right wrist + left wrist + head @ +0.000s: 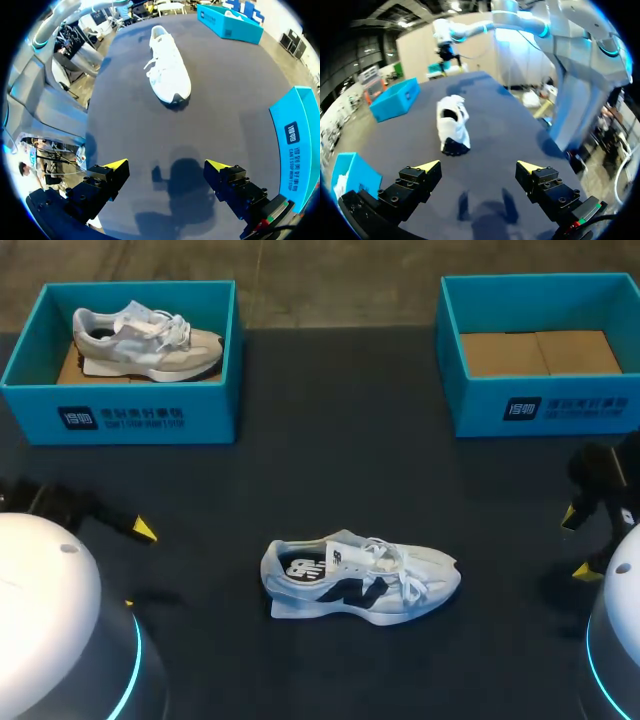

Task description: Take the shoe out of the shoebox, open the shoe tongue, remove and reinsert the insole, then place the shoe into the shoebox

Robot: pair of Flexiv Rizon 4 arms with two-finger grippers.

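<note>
Head view had the left fingers (pixel 426 166) spread empty at the bench's (pixel 330 470) left edge, the shoe (pixel 360 582) mid-bench near the front edge, the right fingers (pixel 116 165) spread empty too. Laces (pixel 402 578) crossed the tongue (pixel 350 550); a pinch there could snag lace and drag the shoe.

Open dark tabletop (pixel 330 480) runs from both my sides to the white-and-navy sneaker (pixel 360 583) mid-table, the only obstacle there. My left gripper (pixel 482 167) has its fingers spread over bare table, with the sneaker ahead and well apart. Same for my right gripper (pixel 167 165). The far-left teal cardboard shoebox (pixel 130 418) is filled by a grey-white sneaker (pixel 145 340). The far-right teal open-topped shoebox (pixel 540 405) shows a free brown floor. Its walls block low entry, so access is from above.
</note>
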